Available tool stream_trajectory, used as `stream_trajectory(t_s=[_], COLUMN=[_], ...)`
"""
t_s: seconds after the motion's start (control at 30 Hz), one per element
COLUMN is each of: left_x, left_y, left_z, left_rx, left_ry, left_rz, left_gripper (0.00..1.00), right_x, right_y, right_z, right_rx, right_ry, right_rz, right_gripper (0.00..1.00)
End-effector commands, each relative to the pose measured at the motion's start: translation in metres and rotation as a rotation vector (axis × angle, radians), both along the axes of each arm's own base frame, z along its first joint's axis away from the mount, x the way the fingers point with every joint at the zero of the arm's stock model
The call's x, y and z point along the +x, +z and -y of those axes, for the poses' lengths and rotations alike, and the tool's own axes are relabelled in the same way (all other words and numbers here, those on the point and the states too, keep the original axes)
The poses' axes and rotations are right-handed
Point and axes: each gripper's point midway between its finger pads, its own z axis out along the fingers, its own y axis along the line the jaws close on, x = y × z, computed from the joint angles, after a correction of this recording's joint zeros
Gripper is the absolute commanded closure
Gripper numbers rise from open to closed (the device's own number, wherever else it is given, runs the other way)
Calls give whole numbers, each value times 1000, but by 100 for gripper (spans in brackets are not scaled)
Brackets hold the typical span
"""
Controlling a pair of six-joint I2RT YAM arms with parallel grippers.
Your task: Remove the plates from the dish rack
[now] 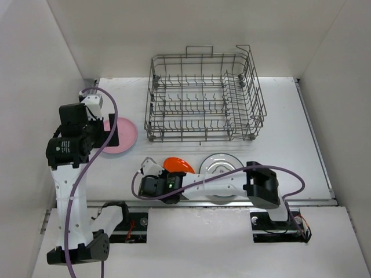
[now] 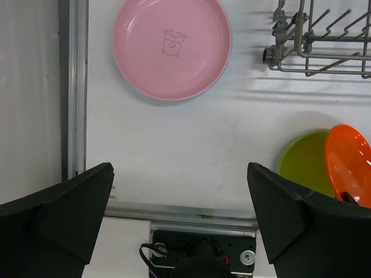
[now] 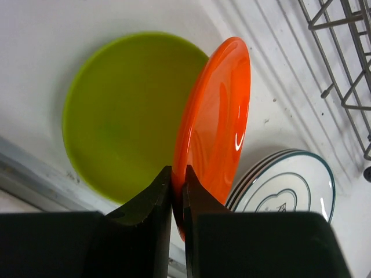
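A: State of right claw [image 3: 178, 174]?
B: Clamped on rim of orange plate [image 3: 217, 127]; plate on edge; green plate [image 3: 124, 110] flat, just left and below.
A: And left claw [image 2: 179, 174]?
B: Wide open, empty; farther off, by pink plate [image 2: 172, 46].

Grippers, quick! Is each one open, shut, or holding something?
Left gripper: open, holding nothing.
Right gripper: shut on the orange plate, pinching its rim.
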Motion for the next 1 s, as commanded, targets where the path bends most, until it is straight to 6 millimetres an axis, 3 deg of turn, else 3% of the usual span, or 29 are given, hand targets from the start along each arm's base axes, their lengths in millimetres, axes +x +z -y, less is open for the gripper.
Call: stream_trajectory(t_s=[0.0, 0.07, 0.17, 0.2, 0.37, 0.47, 0.63, 0.77, 0.87, 0.9, 0.93, 0.97], left_x=[-2, -1, -1, -1, -2, -2, -2, -2, -4, -4, -4, -6], left_y=[0, 0, 0, 0, -3, -3, -6, -6, -8, -4, -4, -6], left_z=[-3, -1, -1, 0, 0, 0, 0, 0, -1, -1, -1, -1], left_rx=[1, -7, -7, -13, -14, -14, -15, -21, -28, -26, -26, -26], left_ry=[28, 21, 21, 14, 14, 14, 14, 17, 32, 32, 32, 32], left_rz=[15, 16, 16, 17, 7, 7, -2, -1, 0, 18, 18, 18], left_gripper=[0, 0, 0, 0, 0, 0, 0, 0, 0, 0, 0, 0], right_x=[-10, -12, -24, -27, -42, -47, -44, -25, -5, 13, 22, 32], right_y=[29, 26, 26, 27, 26, 31, 66, 104, 123, 118, 141, 149], right_z=[-7, -5, -9, -13, -30, -38, -38, -26, 3, 22, 41, 58], right_rx=[53, 41, 43, 55, 68, 83, 200, 394, 546, 563, 644, 722], right_ry=[-13, -20, 9, 16, 95, 118, 65, -24, -141, -222, -281, -400], right_rz=[26, 7, -15, -33, -107, -113, -90, -118, -158, -139, -108, -83], right_gripper=[86, 69, 60, 50, 46, 37, 30, 26, 25, 24, 22, 20])
